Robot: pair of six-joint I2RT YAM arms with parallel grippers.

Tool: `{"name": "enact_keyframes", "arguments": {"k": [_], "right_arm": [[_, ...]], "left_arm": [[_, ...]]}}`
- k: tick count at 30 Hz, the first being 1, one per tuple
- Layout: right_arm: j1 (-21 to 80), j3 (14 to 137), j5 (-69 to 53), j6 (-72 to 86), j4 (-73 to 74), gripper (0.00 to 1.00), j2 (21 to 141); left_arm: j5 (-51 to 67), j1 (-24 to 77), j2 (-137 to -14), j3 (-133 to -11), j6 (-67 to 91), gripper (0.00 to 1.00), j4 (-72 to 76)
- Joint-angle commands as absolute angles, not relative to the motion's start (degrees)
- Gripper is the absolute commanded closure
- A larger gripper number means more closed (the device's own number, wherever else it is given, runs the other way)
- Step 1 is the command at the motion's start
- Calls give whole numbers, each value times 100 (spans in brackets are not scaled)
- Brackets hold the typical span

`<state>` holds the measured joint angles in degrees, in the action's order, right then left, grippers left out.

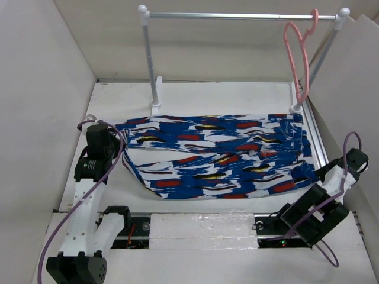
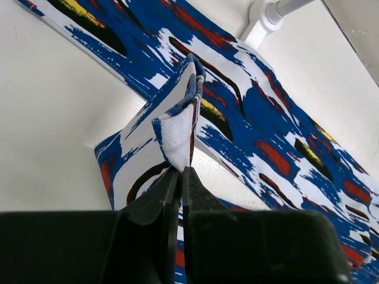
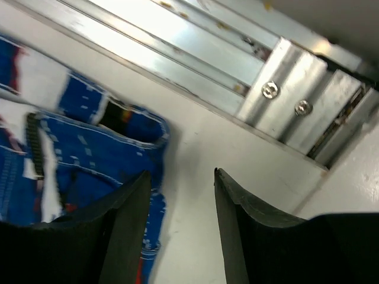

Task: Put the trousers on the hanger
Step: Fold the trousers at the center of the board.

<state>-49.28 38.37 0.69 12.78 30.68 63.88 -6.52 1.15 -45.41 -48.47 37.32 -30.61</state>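
Observation:
The trousers (image 1: 219, 157) lie flat across the white table, leg ends to the left and waist to the right. The pink hanger (image 1: 298, 59) hangs by its hook from the right end of the silver rail, above and behind the waist. My left gripper (image 1: 120, 145) is at the leg ends. In the left wrist view it (image 2: 179, 170) is shut on a pinched-up fold of the trousers' hem (image 2: 177, 127). My right gripper (image 1: 317, 173) is beside the waist. In the right wrist view it (image 3: 180, 174) is open and empty, with the waistband (image 3: 83, 148) next to its left finger.
The silver rail (image 1: 237, 16) stands on two white posts at the back; the left post's foot (image 1: 156, 108) touches the trousers' far edge. An aluminium track (image 3: 207, 53) runs along the table's right side. White walls close in on the left, back and right.

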Motion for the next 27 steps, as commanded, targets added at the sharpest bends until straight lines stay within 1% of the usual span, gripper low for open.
{"name": "enact_keyframes", "arguments": {"k": [1,3,5,8,15,18,21,23,24,25,26,27], "right_arm": [[-5360,3630,-254,976,3086,47,6415],[-5440,3656,-648,765,2891,47,6696],[-5440,3726,-781,625,2744,47,7064],[-5440,3718,-887,484,2524,46,7137],[-5440,3700,-1555,466,2154,47,7216],[-5440,3665,-1495,440,2109,48,7373],[-5440,3665,-1301,299,2197,54,7725],[-5440,3683,-1301,281,2136,64,7761],[-5440,3726,-1196,281,2188,71,7752],[-5440,3779,-1134,281,2275,93,7752],[-5501,3823,-1116,273,2424,100,7665],[-5502,3962,-1073,272,2548,100,7568]], "left_arm": [[-545,141,-4561,-5106,3709,100,-2874],[-562,141,-4553,-5028,3691,100,-2857],[-589,141,-4544,-4949,3691,100,-2822],[-729,141,-4544,-4861,3665,100,-2786],[-1353,141,-4448,-4817,3604,100,-2900],[-1582,80,-4351,-4668,3525,100,-2804],[-1757,79,-4272,-4536,3481,100,-2830],[-1819,9,-4236,-4474,3480,100,-2760],[-1845,-52,-4323,-4561,3463,100,-2768],[-1898,-114,-4385,-4631,3463,100,-2803],[-1959,-166,-4464,-4728,3463,100,-2908],[-2169,-167,-4613,-4972,3472,100,-2979]]}}
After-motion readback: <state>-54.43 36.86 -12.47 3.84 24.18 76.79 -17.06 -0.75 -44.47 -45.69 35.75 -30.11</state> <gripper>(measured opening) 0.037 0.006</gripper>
